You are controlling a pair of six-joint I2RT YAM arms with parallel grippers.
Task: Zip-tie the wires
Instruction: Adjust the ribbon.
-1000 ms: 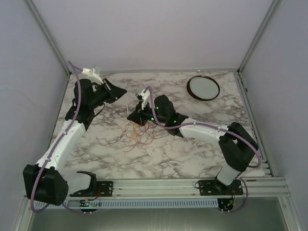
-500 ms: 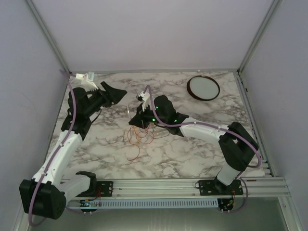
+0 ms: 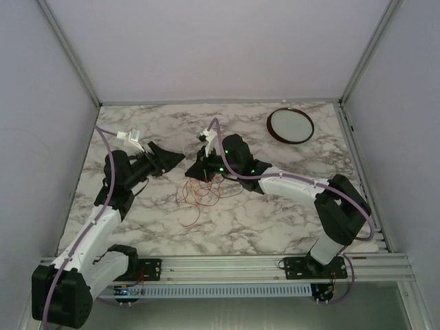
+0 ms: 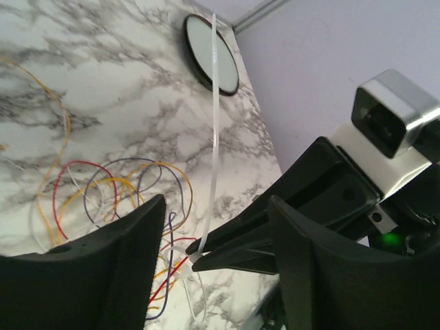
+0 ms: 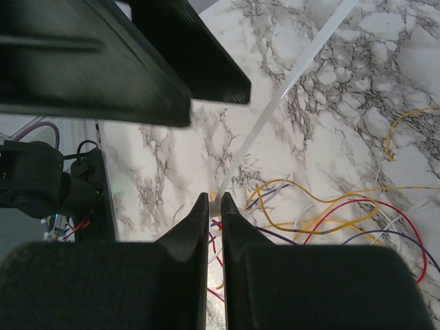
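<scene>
Left end effector point(image 3: 169, 159) moves centre-frame, now open; right end effector point(image 3: 199, 169) pinches thin white plastic zip tie point(image 4: 214, 103) by thin multicoloured wires point(image 3: 201, 193); grab tail squarely.

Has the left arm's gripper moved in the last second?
Yes, the left gripper came away from the marble table's back edge, nearer the thin coloured wires.

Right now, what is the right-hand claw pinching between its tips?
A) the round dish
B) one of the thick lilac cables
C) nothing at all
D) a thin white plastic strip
D: the right gripper is shut, and the thin white strip leads straight out from between its tips.
</scene>
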